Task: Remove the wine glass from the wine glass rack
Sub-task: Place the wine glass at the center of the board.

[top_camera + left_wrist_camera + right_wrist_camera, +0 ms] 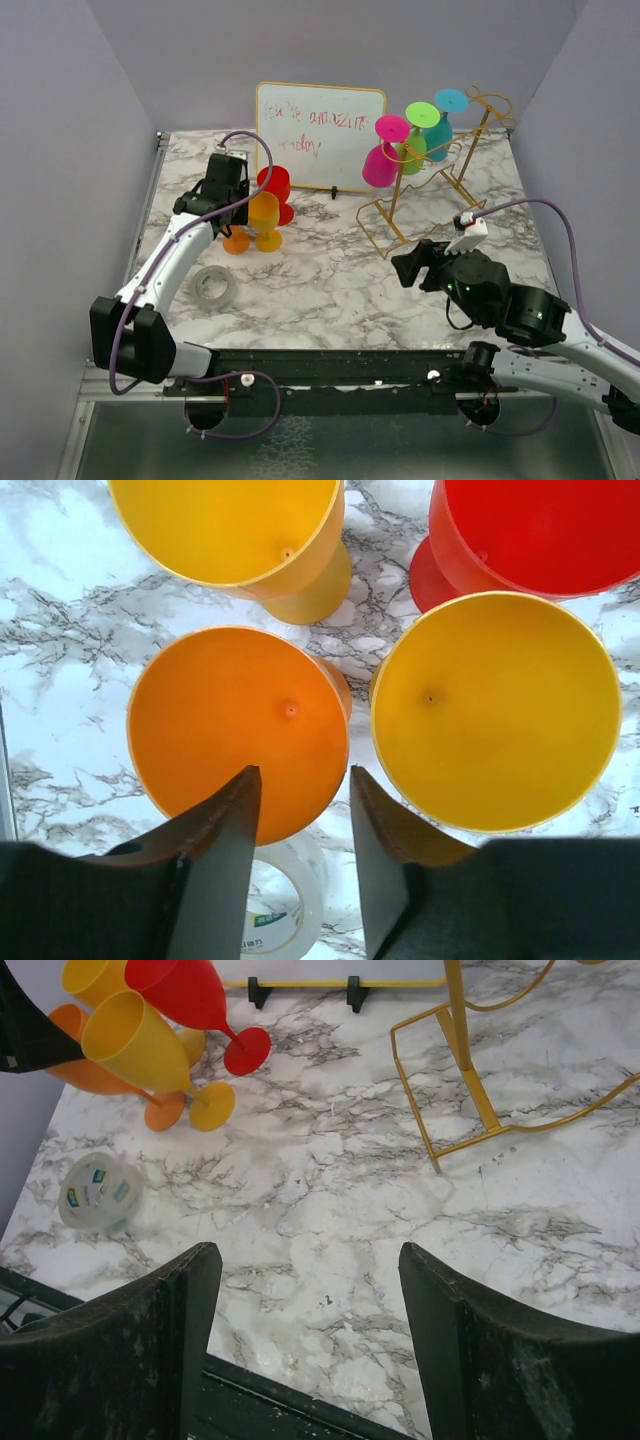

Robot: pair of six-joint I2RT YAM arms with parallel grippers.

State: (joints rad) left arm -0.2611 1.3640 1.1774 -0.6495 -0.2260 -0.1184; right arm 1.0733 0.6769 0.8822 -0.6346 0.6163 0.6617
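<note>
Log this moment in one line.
left gripper: open above orange glass | right gripper: open, empty, over table | wine glass rack: pink glass, green glass, teal glass hanging

You have a white dry-erase board [320, 135] standing at the back of the marble table [330, 285], coloured writing on it; a roll of clear tape [213, 287] lies flat front-left.

White shells, black joints on the left arm [172, 258] and right arm [570, 362]. A purple cable [560, 212] trails off each wrist. The right gripper [308, 1255] has dusty black fingers.
</note>
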